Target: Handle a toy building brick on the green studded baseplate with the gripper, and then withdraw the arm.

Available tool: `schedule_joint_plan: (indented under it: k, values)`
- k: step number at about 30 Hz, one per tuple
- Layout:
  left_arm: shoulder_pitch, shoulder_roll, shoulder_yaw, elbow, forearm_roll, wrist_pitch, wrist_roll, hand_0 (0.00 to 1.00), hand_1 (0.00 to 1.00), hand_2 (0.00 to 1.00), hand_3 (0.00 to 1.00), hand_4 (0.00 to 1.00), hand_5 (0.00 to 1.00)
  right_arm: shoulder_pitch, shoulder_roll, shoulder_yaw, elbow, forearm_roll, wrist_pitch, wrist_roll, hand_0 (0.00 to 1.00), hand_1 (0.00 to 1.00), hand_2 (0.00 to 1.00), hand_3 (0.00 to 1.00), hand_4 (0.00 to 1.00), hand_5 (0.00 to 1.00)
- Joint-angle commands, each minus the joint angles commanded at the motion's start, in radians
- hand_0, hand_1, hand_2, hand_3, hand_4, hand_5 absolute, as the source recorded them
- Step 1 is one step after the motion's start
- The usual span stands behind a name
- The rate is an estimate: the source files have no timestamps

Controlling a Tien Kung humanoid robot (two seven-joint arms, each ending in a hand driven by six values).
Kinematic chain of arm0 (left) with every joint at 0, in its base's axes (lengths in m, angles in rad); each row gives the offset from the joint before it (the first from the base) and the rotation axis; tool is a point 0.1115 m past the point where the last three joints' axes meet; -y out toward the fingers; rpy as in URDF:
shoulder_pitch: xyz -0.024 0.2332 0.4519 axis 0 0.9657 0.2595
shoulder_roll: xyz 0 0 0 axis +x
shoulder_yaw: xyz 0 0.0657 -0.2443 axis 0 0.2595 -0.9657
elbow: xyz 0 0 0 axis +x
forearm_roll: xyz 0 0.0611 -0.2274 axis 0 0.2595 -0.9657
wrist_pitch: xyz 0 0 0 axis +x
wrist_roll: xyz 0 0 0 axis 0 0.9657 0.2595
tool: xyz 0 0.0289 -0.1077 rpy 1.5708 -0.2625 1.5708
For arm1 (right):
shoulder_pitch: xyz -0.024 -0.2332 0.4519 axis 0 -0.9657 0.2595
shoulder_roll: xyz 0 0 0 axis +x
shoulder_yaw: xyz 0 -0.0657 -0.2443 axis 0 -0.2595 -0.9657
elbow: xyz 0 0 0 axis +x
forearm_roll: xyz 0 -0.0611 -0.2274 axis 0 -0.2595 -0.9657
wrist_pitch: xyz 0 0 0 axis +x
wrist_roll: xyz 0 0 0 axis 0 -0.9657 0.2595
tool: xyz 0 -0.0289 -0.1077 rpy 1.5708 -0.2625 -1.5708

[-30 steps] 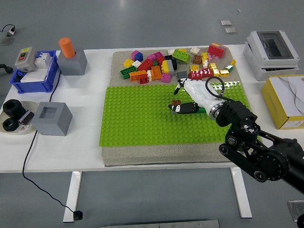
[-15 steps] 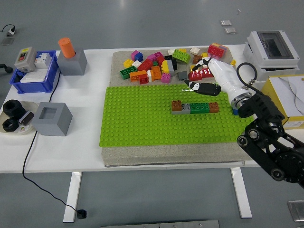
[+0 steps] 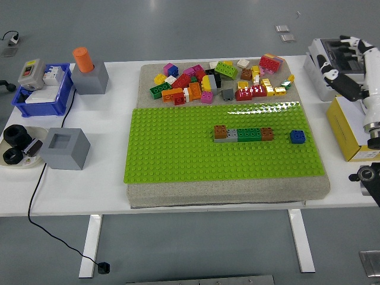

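A green studded baseplate (image 3: 178, 154) lies on a grey mat in the middle of the table. On it stands a row of joined bricks (image 3: 244, 134): brown, grey, green, then brown. A single blue brick (image 3: 298, 136) sits apart to the row's right. My right hand (image 3: 344, 62) is raised at the far right edge, off the plate, with its white and black fingers (image 3: 332, 74) loosely spread and holding nothing. The left arm is out of sight.
A heap of loose coloured bricks (image 3: 217, 80) lies on the mat behind the plate. A yellow box (image 3: 350, 127) and a white device (image 3: 341, 53) stand at right. At left are grey blocks (image 3: 65, 148), an orange cylinder (image 3: 84, 59) and a blue bin (image 3: 41, 92).
My right arm has pulled back from the brick row, rightward and up, to the table's right edge. The brick row stays on the plate, now fully uncovered.
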Motion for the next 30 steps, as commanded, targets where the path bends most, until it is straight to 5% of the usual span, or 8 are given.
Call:
schedule_joint_plan:
  k: [5, 30]
  values:
    - [-0.011, -0.008, -0.002, 0.0, 0.02, -0.003, -0.001, 0.656, 0.641, 0.615, 0.625, 0.69, 0.24, -0.021, 0.002, 0.047, 0.004, 0.118, -0.039, 0.081, 0.462, 0.557, 0.684, 0.636, 0.7, 0.392]
    - [-0.026, -0.023, 0.013, 0.0, 0.032, -0.007, 0.0, 0.657, 0.641, 0.616, 0.629, 0.691, 0.245, -0.049, -0.002, 0.061, -0.004, 0.196, -0.027, 0.13, 0.447, 0.546, 0.666, 0.623, 0.714, 0.411]
